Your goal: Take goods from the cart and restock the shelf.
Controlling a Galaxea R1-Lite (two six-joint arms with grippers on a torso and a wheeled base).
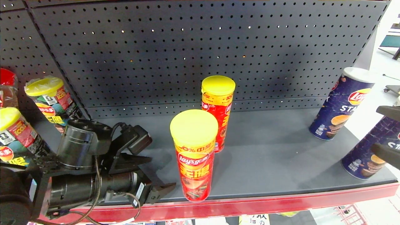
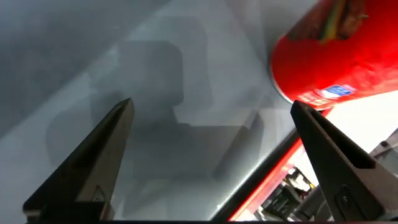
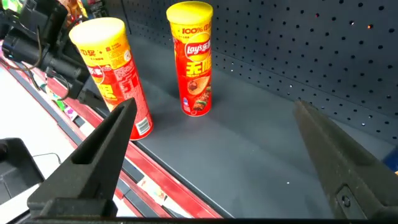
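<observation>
Head view: front red can upright, long axis vertical

The left arm lay low on the robot's left, stretched out nearly level with its wrist pointing inward. The left gripper had its two dark fingers spread wide. The right gripper sat at the far right, its fingers likewise wide apart.

We see our left tool spread open above the grey shelf, a red can standing near the shelf's red edge.
</observation>
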